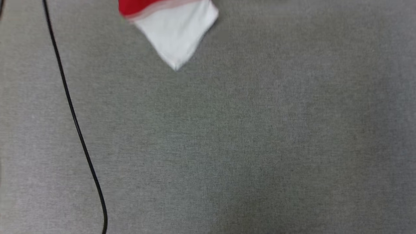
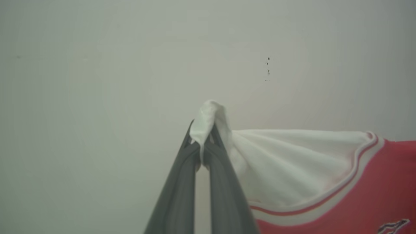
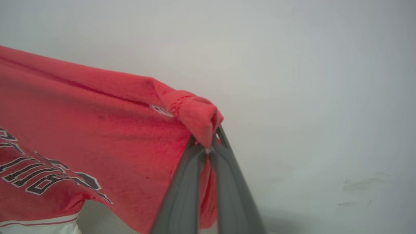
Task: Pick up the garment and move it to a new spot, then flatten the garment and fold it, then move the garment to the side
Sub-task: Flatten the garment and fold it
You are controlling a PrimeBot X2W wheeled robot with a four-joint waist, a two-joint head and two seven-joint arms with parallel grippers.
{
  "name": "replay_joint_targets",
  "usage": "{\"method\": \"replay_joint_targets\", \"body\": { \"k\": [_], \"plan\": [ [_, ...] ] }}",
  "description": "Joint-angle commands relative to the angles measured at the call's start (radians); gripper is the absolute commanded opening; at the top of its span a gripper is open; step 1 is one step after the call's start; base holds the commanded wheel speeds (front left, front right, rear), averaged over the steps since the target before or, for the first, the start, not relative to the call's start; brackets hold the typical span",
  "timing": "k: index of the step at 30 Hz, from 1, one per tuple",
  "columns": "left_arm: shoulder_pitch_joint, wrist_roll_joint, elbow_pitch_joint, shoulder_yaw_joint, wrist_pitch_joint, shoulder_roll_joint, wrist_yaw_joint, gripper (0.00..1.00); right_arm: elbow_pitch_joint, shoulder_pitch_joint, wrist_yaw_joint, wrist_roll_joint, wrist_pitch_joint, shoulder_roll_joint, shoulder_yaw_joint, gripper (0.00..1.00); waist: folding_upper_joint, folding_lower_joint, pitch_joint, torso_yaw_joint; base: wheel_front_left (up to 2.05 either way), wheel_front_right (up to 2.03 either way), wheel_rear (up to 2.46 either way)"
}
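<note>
Two grips: my left claw [image 2: 202,152] clamps the garment [image 2: 390,182] by its white sleeve [image 2: 286,162], right claw [image 3: 208,146] a red corner [image 3: 195,113]; seems limp, light.

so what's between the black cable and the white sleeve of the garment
Nothing: in the head view, only bare grey surface lies between the cable and the garment's sleeve.

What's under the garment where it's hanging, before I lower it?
In the head view, the garment hangs over a grey fabric surface; a black cable runs down the left, apart from it. Whatever lies directly beneath the cloth, toward the top edge, is covered.
</note>
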Motion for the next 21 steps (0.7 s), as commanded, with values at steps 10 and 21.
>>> {"method": "replay_joint_targets", "body": {
  "k": [10, 21],
  "plan": [
    [-0.143, -0.041, 0.121, 0.004, -0.042, 0.033, -0.010, 0.00, 0.078, -0.169, -0.002, -0.052, -0.084, 0.037, 0.001, 0.00, 0.0000, -0.0001, 0.189, -0.008, 0.00, 0.00, 0.00],
    [-0.053, -0.154, 0.202, -0.023, -0.087, -0.003, -0.016, 0.00, 0.107, -0.091, -0.002, -0.078, -0.114, 0.106, -0.004, 0.00, 0.0000, -0.0001, 0.276, 0.008, 0.00, 0.00, 0.00]
  ]
}}
